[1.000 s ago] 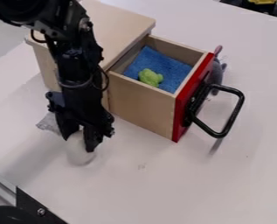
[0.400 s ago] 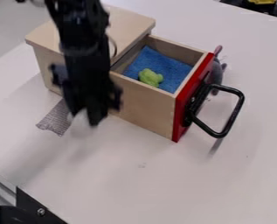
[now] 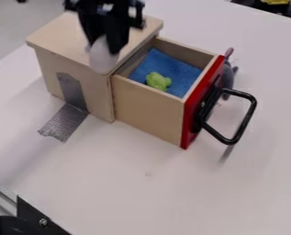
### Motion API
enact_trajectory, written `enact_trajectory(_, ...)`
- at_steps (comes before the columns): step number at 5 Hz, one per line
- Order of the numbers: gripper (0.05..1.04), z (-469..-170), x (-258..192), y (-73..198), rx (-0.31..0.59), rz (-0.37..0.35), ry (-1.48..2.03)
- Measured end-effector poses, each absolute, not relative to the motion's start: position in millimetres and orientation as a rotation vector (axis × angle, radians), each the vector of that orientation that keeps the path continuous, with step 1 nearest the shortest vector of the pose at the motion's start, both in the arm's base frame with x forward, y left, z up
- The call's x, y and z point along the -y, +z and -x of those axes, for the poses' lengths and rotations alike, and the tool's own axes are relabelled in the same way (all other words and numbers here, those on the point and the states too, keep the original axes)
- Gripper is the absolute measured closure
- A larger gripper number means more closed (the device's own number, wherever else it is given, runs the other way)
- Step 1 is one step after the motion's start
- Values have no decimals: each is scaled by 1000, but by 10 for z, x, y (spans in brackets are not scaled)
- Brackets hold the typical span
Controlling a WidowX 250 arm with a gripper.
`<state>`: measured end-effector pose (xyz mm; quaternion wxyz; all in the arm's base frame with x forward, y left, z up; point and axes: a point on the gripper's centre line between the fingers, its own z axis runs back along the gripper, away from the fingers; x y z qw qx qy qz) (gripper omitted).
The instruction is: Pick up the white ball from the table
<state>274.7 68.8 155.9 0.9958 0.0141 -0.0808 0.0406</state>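
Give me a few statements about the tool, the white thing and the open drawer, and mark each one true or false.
The tool is holding the white object. True.

The drawer holds a green item on a blue cloth. True.

The white object lies inside the drawer. False: it is in the tool, outside the drawer.

The drawer has a red front with a black handle. True.

The green item sits outside the drawer. False: it is inside, on the cloth.

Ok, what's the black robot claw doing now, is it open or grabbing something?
Black two-finger gripper: closed, holding a white rounded object.
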Motion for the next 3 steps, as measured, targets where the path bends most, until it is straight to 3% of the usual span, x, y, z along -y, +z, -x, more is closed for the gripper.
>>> enact_trajectory(1, 730, -3036, -858, 1573, 154, -34, 94)
enact_trajectory(3, 730, -3038, -1280, 1432, 96, -80, 157)
